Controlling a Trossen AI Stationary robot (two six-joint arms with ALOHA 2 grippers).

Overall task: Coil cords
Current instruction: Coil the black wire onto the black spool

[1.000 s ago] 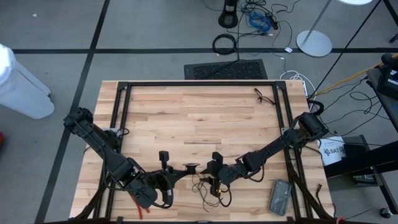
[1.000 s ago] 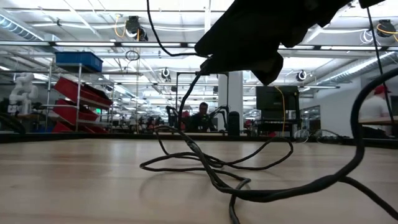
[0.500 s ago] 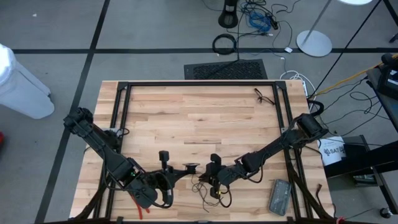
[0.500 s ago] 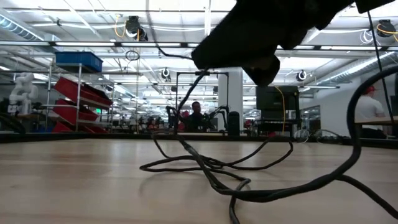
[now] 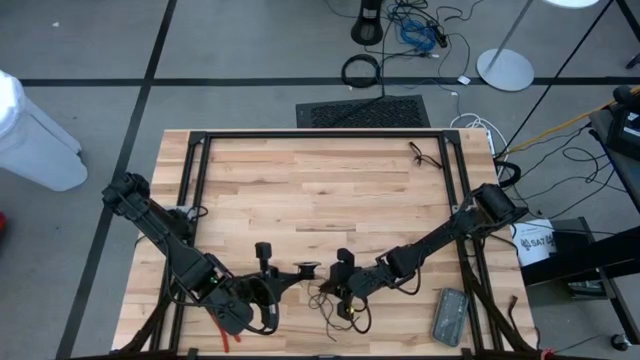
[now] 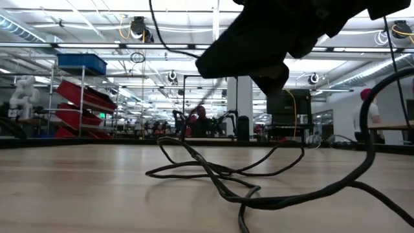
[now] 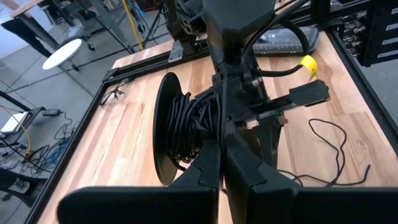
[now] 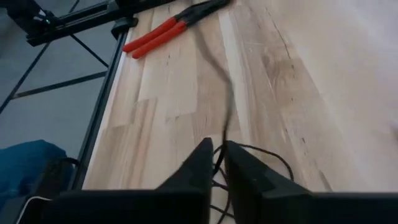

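The thin black cord runs from a black reel (image 7: 183,134), where part of it is wound, down to loose loops on the wood (image 5: 345,310) (image 6: 220,171) near the table's front edge. My left gripper (image 7: 222,163) (image 5: 288,279) sits shut on the rim of the reel. From the right side of the reel, my right gripper (image 8: 217,154) (image 5: 340,290) slants down over the loose loops, shut on a strand. In the low view it is the dark mass overhead (image 6: 217,61). My left gripper pinches the thin rim of the reel (image 7: 222,127) between its two fingertips. My right gripper pinches a strand of the cord (image 8: 224,127) between its two fingers, slanting down from the table's right. The cord runs on past the fingertips across the wood (image 8: 214,56), and loops of it lie slack on the table beneath.
Red-handled pliers (image 8: 165,34) (image 5: 225,335) lie by the front left rail. A grey device (image 5: 450,315) sits at the front right. A small dark wire piece (image 5: 425,153) lies at the far right. The black frame rails (image 5: 320,135) border the wood.
My right gripper has shut on the cord strand and edged slightly toward the left. The strand rising from the loops in the low view has shifted a little; the loops on the table have stayed put.
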